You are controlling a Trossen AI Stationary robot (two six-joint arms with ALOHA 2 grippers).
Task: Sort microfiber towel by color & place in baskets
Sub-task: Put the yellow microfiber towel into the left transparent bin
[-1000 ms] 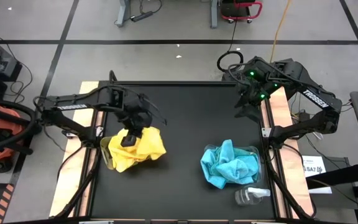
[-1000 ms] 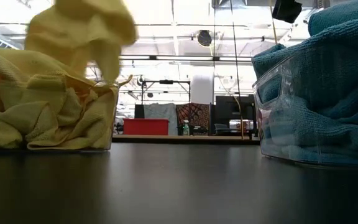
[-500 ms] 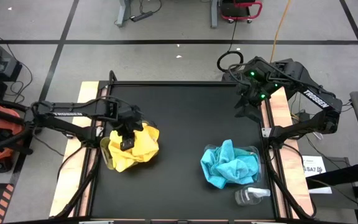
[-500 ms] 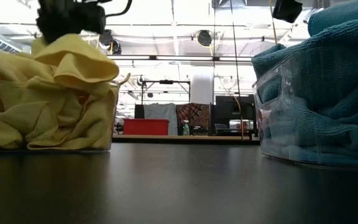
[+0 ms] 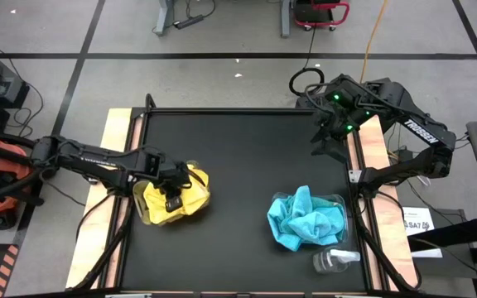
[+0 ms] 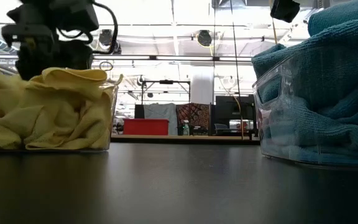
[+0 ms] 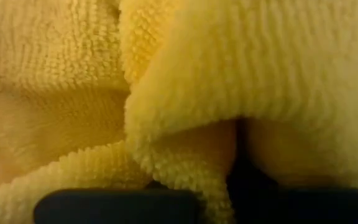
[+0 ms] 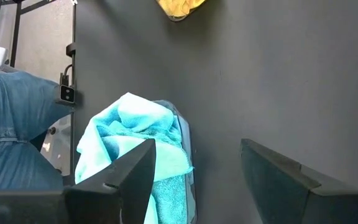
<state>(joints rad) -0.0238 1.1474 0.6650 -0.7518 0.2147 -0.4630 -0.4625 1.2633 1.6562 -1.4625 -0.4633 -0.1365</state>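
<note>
Pressing into the yellow towels (image 5: 190, 189) heaped in the left basket (image 6: 107, 118), the left gripper (image 5: 172, 189) is clenched on a yellow fold. Right gripper (image 5: 328, 142), released, waits at the far right edge.

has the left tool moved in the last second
Yes. In the high view the left tool has drawn back toward the table's left edge and sunk onto the yellow towels in their basket.
</note>
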